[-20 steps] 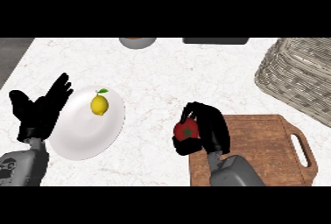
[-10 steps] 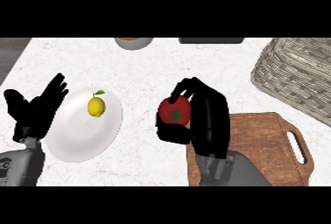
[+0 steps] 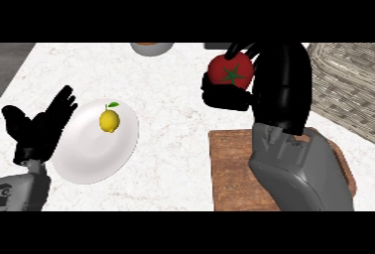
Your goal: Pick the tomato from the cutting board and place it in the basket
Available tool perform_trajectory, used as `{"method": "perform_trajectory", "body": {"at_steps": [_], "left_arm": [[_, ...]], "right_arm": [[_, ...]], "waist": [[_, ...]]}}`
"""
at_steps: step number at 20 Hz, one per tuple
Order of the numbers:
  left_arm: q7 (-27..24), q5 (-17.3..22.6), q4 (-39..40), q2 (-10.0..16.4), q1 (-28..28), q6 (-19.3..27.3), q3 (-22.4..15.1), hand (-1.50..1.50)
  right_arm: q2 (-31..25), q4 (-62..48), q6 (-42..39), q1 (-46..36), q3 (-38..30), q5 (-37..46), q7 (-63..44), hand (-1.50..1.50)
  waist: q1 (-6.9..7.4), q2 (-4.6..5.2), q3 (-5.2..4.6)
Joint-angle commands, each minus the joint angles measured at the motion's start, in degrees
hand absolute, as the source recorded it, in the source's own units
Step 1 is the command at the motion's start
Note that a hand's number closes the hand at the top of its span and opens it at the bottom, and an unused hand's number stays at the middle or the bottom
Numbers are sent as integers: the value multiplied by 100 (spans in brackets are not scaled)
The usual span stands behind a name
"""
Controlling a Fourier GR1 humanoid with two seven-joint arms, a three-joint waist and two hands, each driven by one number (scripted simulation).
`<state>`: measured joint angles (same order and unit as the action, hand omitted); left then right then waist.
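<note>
A red tomato [image 3: 232, 72] with a green stem star is held high above the counter, and my right hand [image 3: 275, 84] is shut on it, fingers curled round its far side. Below it lies the wooden cutting board [image 3: 230, 168], partly hidden by my right forearm. The wicker basket [image 3: 344, 84] stands at the right edge, only its left side showing, just right of the hand. At the left edge my left hand [image 3: 40, 128] rests open with fingers up.
A white plate [image 3: 88, 154] holding a yellow lemon [image 3: 109, 120] lies beside the left hand. A grey bowl [image 3: 152, 48] sits at the counter's far edge. A dark object peeks out behind the right hand at the top.
My right hand has lifted the tomato up off the board, higher and closer to the view, drifting right toward the basket. The left hand has stayed put.
</note>
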<state>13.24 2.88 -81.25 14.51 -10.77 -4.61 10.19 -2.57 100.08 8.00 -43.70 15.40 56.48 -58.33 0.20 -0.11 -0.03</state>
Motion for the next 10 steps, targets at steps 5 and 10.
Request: {"method": "perform_trajectory", "body": {"at_steps": [5,10], "left_arm": [[-385,-61,561,-60,-124,-25,58,0],[-25,56,120,56,-77,-114,81,0]], "right_arm": [[-425,-817,-195,-852,-1184,17,141,150],[-890,-1572,-381,-1365,-1469,446,-19,150]], "waist": [[-10,23,-1],[31,12,-1]]}}
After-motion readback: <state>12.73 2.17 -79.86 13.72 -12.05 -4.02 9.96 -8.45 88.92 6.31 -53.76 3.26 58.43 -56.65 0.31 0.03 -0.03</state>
